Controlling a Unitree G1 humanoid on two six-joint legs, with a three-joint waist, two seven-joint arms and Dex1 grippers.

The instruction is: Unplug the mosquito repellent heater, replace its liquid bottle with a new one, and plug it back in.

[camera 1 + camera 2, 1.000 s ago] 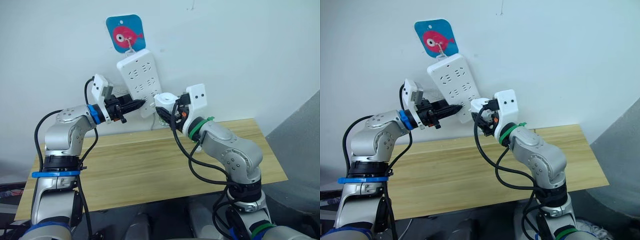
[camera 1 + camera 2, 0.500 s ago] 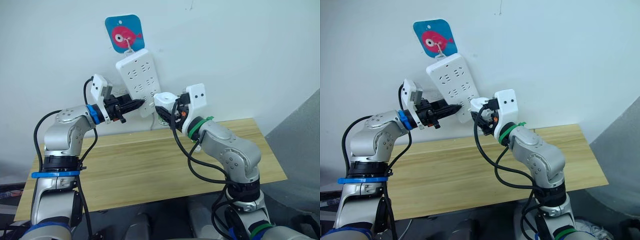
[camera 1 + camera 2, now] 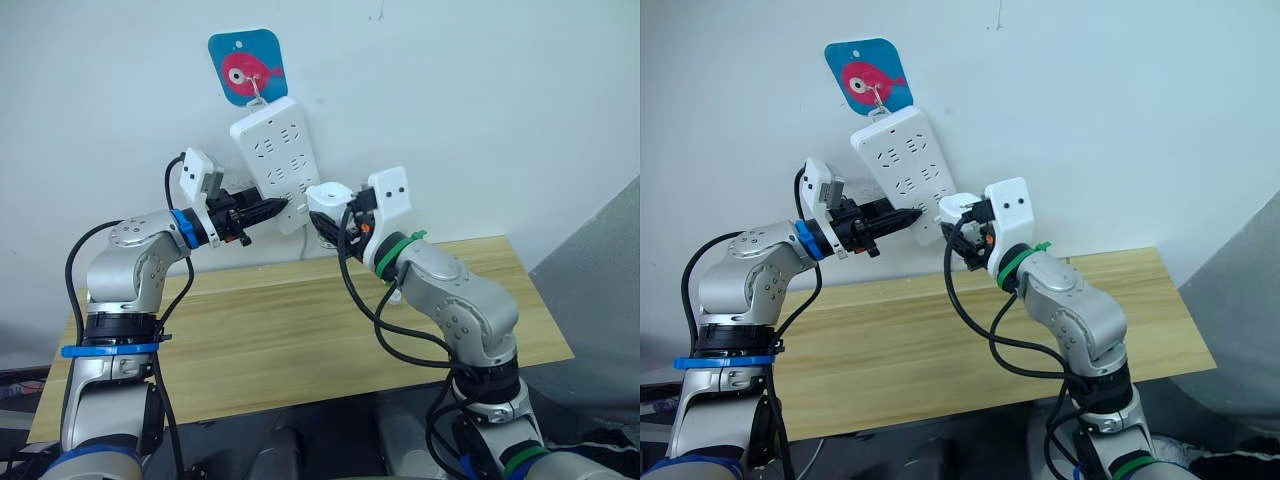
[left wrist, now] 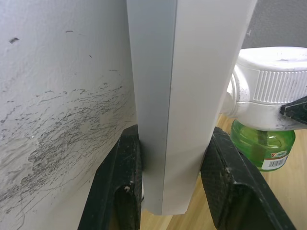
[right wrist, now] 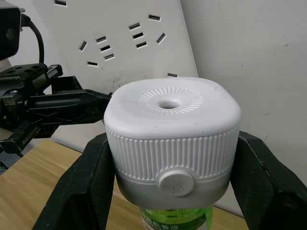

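While both arms reach toward the wall:
Heater [image 5: 171, 128]: ribbed white cap, green bottle [image 4: 263, 145]; right jaws pinch it.
Strip [image 3: 278, 165]: flat white plastic; left jaws pinch its edge.

R gripper [image 5: 172, 177] clamps heater [image 5: 171, 124] by power strip [image 5: 120, 43].

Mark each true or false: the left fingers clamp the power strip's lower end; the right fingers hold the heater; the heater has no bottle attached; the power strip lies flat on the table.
1. The left gripper clamps the lower end of the long white plastic power strip. True.
2. The right gripper holds the small white rounded heater. True.
3. The heater has no bottle attached. False: a green liquid bottle sits under it.
4. The power strip lies flat on the wooden table. False: it hangs on the wall.
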